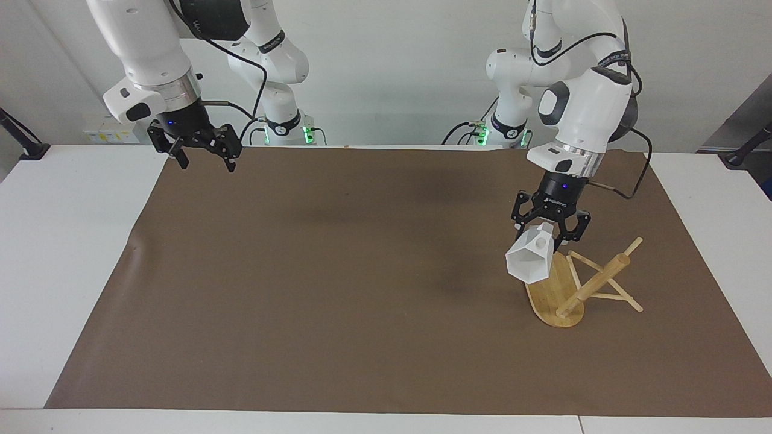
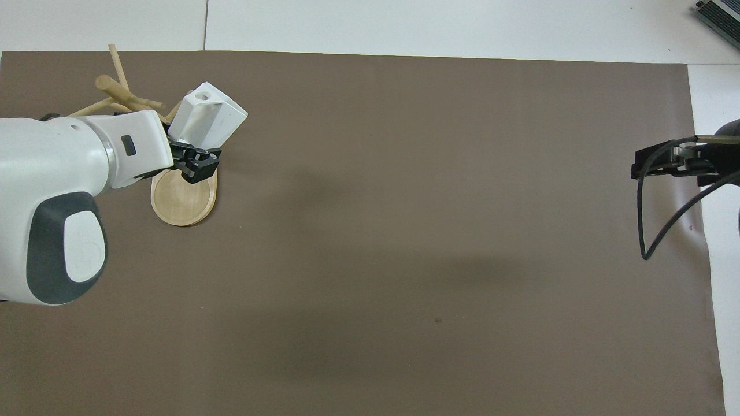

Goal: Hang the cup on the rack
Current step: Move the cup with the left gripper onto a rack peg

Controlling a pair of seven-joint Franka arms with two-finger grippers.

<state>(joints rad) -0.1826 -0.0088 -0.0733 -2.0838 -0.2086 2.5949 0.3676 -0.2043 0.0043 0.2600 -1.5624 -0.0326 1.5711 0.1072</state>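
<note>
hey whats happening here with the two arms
The left end effector is shut on a white cup, holding it tilted in the air over the base of a bamboo rack. The rack is standing upright on the brown mat, and the cup is not on a peg. The right end effector hangs open at the mat's edge, waiting.

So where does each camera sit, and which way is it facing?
Facing view: high across the table, looking at the robots; shows both arms, left gripper holding the cup over the rack, right gripper waiting.
Overhead view: above the robots' end, looking steeply down; shows the left forearm.
Shared: cup, rack.
</note>
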